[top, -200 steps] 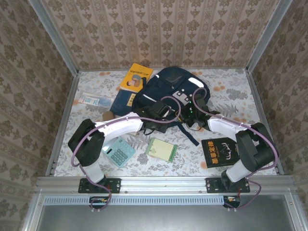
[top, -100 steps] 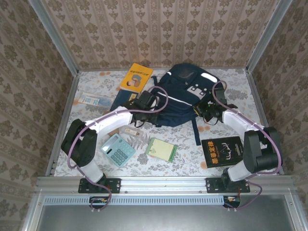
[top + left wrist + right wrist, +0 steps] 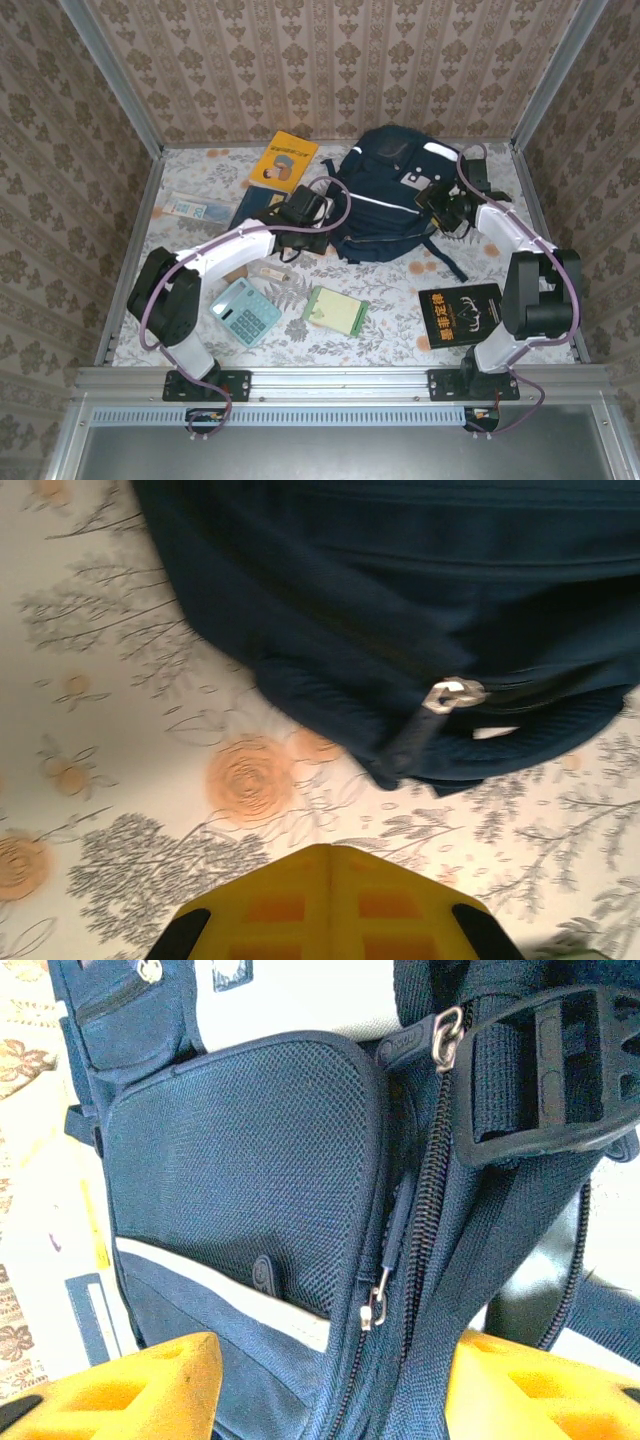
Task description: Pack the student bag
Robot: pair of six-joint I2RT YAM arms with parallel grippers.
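Fingers of the left gripper [image 3: 312, 228] can't be read from the top view. It sits at the near-left corner of the student bag [image 3: 395, 190], which lies by the far edge of the tabletop [image 3: 395, 300], right of middle. Right gripper [image 3: 440, 203] is against the bag's right side, its fingers also unreadable from here. Loose items lie well apart from the bag toward the near edge: calculator [image 3: 245, 312], green notepad [image 3: 336, 310], black book [image 3: 462, 313]. Yellow book [image 3: 283, 160] is by the far edge, just left of the bag. Left wrist view: yellow fingers [image 3: 270, 910] pressed together with nothing between them, over bare tabletop short of the bag's corner, where a metal zipper pull [image 3: 455, 693] sticks out. Right wrist view: fingers [image 3: 130, 1390] spread wide, bag side between them, no pinch seen. Mesh pocket [image 3: 250, 1170] is left of centre, a zipper line with a small pull [image 3: 375, 1305] runs between the fingers, and a black strap buckle [image 3: 545, 1070] is top right. Judgement: bag looks zipped, so the step is opening it before anything goes in. To do it well, right fingers should narrow on that small pull, not on fabric or strap, then draw along the zipper line. Left should pin the corner so the bag doesn't slide with the pull. Risk: soft fabric bunches and the pull slips out.
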